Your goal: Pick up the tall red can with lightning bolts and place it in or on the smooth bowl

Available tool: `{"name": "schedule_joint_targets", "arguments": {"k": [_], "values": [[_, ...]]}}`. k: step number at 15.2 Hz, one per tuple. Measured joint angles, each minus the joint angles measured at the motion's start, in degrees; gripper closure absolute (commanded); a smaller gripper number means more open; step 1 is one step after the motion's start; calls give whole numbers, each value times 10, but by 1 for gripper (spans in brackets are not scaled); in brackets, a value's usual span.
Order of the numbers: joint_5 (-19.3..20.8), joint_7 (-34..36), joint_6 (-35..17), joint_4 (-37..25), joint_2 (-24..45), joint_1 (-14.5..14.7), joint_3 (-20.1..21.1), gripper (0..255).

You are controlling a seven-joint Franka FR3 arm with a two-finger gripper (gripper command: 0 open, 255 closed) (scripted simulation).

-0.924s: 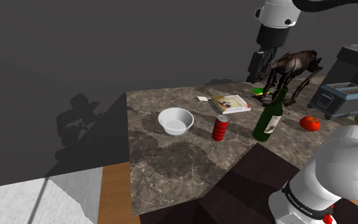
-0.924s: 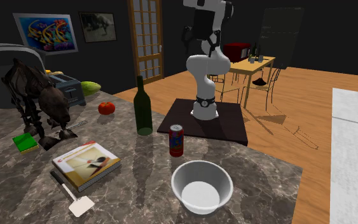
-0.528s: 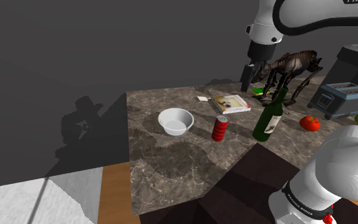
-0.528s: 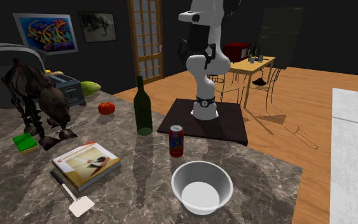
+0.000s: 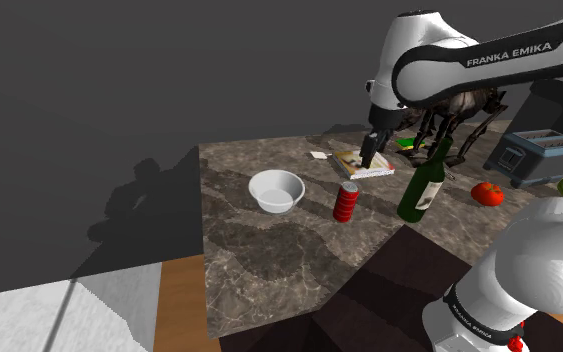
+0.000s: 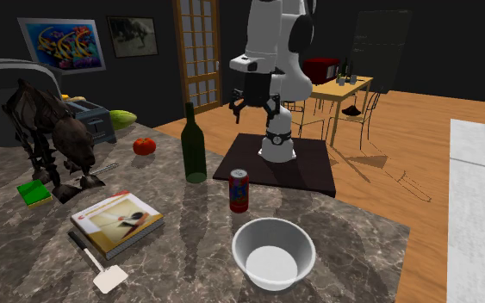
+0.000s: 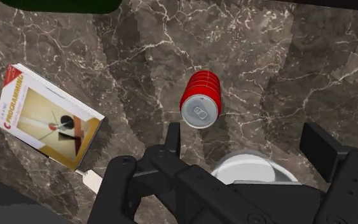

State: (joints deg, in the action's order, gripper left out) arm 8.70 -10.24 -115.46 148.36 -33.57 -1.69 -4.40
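Spanning the scene, the dark marble counter (image 5: 269, 262) (image 6: 361, 231) (image 7: 133, 63) carries everything. The second exterior view takes in the room behind the white arm (image 6: 270, 52): a glazed door, framed pictures and a dining table. The shoulder view gives a plain grey wall instead. A dark animal statue (image 6: 46, 129) stands at the second exterior view's left; in the shoulder view the arm (image 5: 469, 65) covers much of it. The green wine bottle (image 5: 424, 182) (image 6: 195, 142) stands upright near the stand.

The book (image 5: 354, 166) (image 6: 118, 222) (image 7: 47, 118) lies flat, its cover lettering legible from the wrist camera. The white bowl (image 5: 261, 182) (image 6: 242, 237) sits empty and upright; in the wrist view the hand's body hides most of the bowl (image 7: 244, 167).

The red can (image 5: 345, 202) (image 6: 239, 190) (image 7: 200, 100) stands upright between bottle and bowl, touching neither. The wrist view looks down on its silver top. Its markings are too small to make out.

The gripper (image 5: 369, 152) (image 6: 239, 96) (image 7: 244, 143) hangs above the counter with fingers (image 7: 172, 137) spread wide, clasping nothing.
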Motion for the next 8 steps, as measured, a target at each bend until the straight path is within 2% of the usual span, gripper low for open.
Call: {"name": "schedule_joint_targets", "arguments": {"k": [8], "values": [[11, -37, -176, 22, 153, -5, -36, 0]]}}
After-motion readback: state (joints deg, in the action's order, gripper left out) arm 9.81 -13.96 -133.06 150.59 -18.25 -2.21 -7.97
